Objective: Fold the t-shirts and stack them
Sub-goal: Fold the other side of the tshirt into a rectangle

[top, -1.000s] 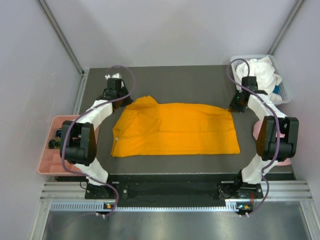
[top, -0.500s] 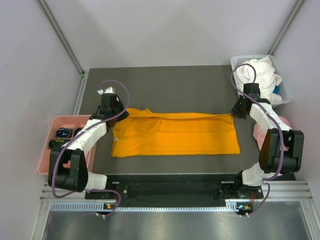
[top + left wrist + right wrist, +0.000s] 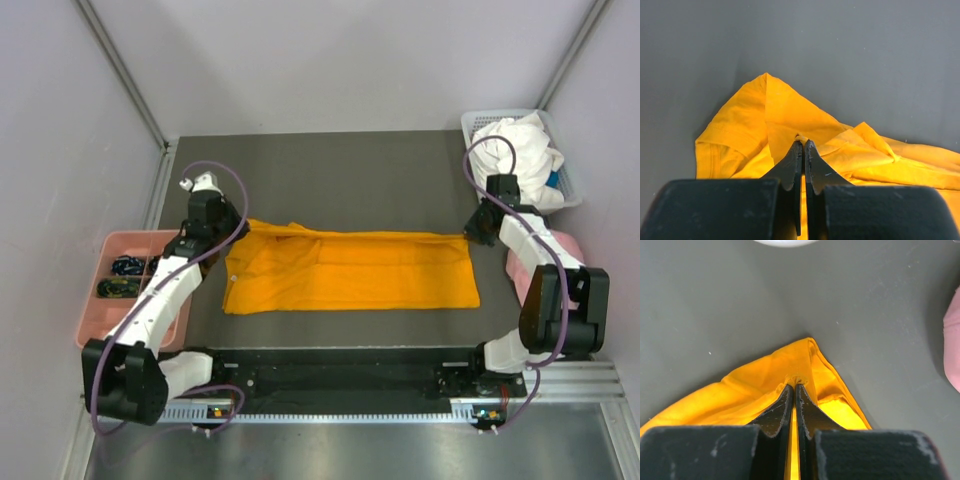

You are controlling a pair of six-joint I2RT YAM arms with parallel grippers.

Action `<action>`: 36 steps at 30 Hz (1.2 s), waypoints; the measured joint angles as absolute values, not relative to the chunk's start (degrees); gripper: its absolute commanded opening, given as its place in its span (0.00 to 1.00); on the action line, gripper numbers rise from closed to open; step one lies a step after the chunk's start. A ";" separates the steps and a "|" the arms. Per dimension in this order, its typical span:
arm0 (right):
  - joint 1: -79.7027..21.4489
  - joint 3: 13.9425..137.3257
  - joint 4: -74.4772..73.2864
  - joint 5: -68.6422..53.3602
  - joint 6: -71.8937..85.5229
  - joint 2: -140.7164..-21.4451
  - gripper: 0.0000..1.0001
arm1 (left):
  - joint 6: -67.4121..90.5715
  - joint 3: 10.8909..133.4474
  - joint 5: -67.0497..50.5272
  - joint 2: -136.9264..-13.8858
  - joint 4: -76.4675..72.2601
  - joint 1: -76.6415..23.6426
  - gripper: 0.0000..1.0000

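1. The orange t-shirt (image 3: 350, 272) lies partly on the dark table (image 3: 350, 165), its far edge held up by both grippers. It is drawn out sideways, with its far edge running in a nearly straight line.
2. A pink tray (image 3: 92, 310) sits to the outer left of the left arm. It holds a few small dark items, too small to identify.
3. The left gripper (image 3: 801, 145) is pressed together on the shirt's far-left corner, with a small nub of orange cloth pinched between its fingertips. The fabric rises to a peak just ahead of the tips, and a sleeve hangs off to their left.
4. The right gripper (image 3: 793, 386) is likewise clamped on the far-right corner, a bit of hem caught between its tips. The cloth comes to a point just ahead of them.
5. A white t-shirt (image 3: 515, 148) lies bunched in a white basket (image 3: 572, 188), beyond the right gripper and to its right.
6. A pink cloth (image 3: 520, 268) rests just to the right of that gripper, apart from the orange cloth.
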State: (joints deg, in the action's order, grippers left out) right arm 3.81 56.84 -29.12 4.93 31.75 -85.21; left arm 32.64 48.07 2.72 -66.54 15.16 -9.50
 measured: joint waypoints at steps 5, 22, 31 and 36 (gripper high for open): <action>3.92 55.53 -28.93 5.61 32.34 -83.85 0.00 | 32.40 46.59 3.11 -63.68 16.71 -9.50 0.00; 4.03 50.43 -29.39 6.35 33.58 -75.33 0.00 | 32.45 42.68 5.43 -49.91 25.91 -9.58 0.00; 4.03 45.71 -29.61 6.07 34.22 -72.31 0.00 | 32.73 40.01 5.65 -46.50 29.56 -9.61 0.00; 4.05 43.40 -29.69 5.89 34.79 -70.37 0.00 | 33.21 38.98 5.58 -45.74 31.48 -9.61 0.00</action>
